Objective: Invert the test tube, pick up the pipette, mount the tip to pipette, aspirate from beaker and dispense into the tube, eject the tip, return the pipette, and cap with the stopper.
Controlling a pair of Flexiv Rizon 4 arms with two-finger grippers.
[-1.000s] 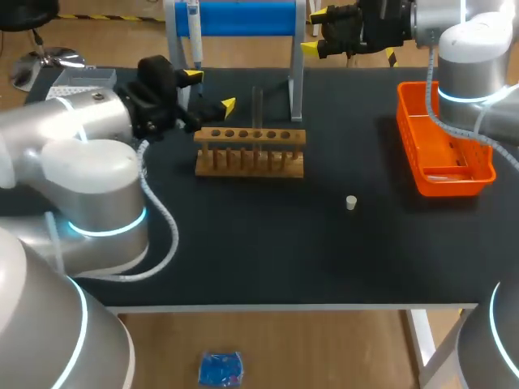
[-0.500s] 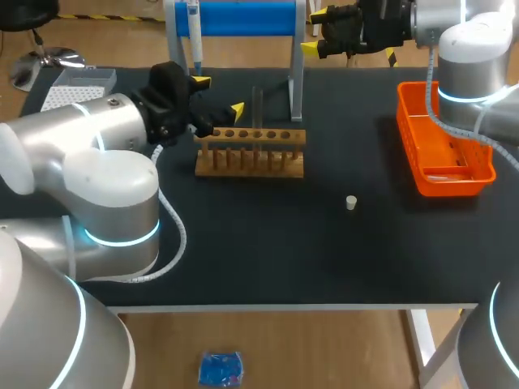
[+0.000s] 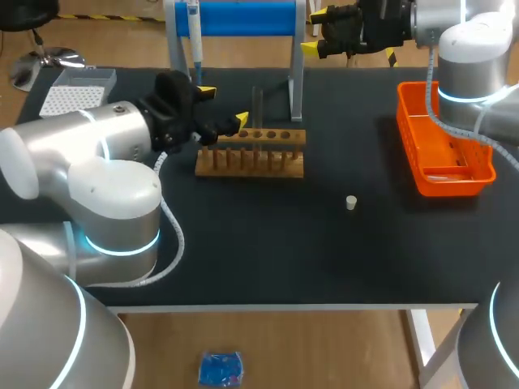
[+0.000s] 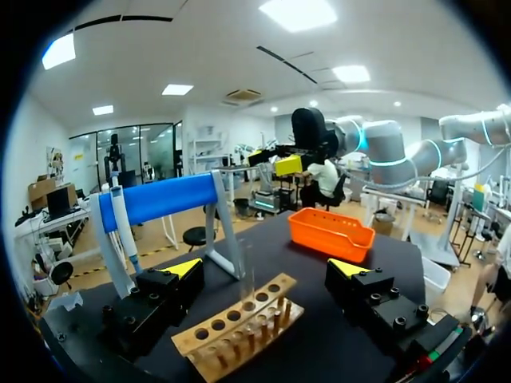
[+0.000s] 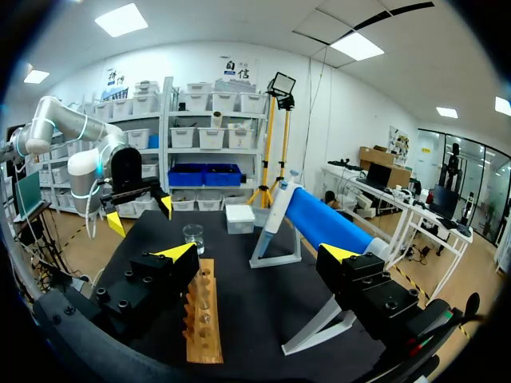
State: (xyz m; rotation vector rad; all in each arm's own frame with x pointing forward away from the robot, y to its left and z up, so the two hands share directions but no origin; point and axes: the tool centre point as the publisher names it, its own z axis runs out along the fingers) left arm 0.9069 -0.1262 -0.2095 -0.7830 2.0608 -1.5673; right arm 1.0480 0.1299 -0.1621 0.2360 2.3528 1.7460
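Viewing the table from the head camera as a dial, 12 o'clock at its far edge.

Test tube: clear, standing upright in a hole of the wooden rack, long axis vertical. Cannot tell which end is open. The other holes in the row look unfilled. The rack sits at 11 o'clock of the table centre, its length running 9 to 3.

Left pincer: at 9 o'clock of the tube, fingers spread wide, gripping nothing. From the left wrist camera, the tube rises just ahead, in line with the gap between the two yellow tips and touching neither.

Right pincer: at 1 o'clock of the rack, raised over the far edge, fingers wide apart and holding nothing.

Pipette: hanging tip-down on the blue stand, at 12 o'clock behind the rack's left end, long axis near vertical.

Beaker: clear glass, upright, seen from the right wrist camera just past the rack's far end. Liquid level not readable.

Tip box: at 10 o'clock, near the far left corner, pale top dotted with rows of holes.

Orange basket: at 2 o'clock, long axis running 12 to 6. Contents too faint to identify.

Stopper: small, pale, standing alone on the black table at 4 o'clock of the rack, well apart from it.
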